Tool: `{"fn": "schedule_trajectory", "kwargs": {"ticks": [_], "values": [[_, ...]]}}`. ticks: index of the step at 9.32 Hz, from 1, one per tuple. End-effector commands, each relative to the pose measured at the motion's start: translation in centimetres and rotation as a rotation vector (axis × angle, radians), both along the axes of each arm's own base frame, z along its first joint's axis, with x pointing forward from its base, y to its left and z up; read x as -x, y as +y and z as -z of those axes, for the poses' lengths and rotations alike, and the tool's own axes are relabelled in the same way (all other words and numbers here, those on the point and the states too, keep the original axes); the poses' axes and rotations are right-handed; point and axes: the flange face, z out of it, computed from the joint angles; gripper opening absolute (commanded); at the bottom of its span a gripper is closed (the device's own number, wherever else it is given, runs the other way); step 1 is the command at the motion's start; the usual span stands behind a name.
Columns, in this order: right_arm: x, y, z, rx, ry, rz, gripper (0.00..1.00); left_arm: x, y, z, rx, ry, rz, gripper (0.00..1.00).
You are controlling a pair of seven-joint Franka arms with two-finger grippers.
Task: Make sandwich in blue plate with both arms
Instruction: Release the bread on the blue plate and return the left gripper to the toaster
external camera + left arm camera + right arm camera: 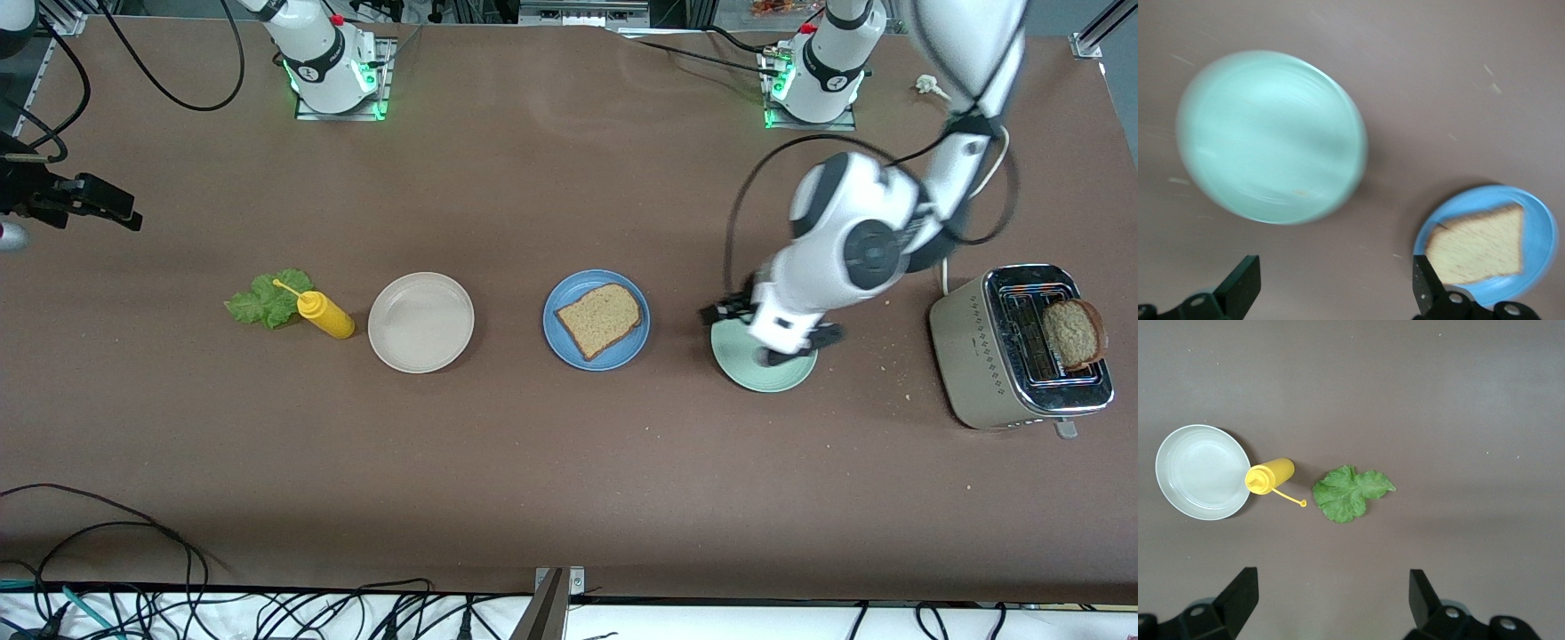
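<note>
**Lettuce Nearest the Right Arm, Second Toast at the Left Arm's End**

The lettuce leaf [268, 299] is seen at the right arm's end of the table, touching the mustard bottle [324, 313]; the right gripper [1328, 603] is spread wide and empty. One toast slice [600, 319] is laid on the blue plate [557, 340]. The left gripper [1335, 290], released and empty, is held over the mint-green plate [745, 369]. Another slice [1071, 333] is standing in the toaster [973, 356].

Left claw [1331, 290] open, raised; right claw [1328, 603] open, raised.
</note>
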Motion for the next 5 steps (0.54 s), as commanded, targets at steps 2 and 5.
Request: {"fn": "schedule_trajectory", "kwargs": {"ticks": [2,5], "values": [[-2.2,-0.3,5.8,-0.01,0.103,-0.038,1.0,-2.4,16.5,-12.2,-0.202,0.003,0.077,1.0],[-5.4,-0.6,14.5,0.002,0.14,-0.036,1.0,-3.2,29.4,-16.5,-0.198,-0.061,0.124,1.0]]}}
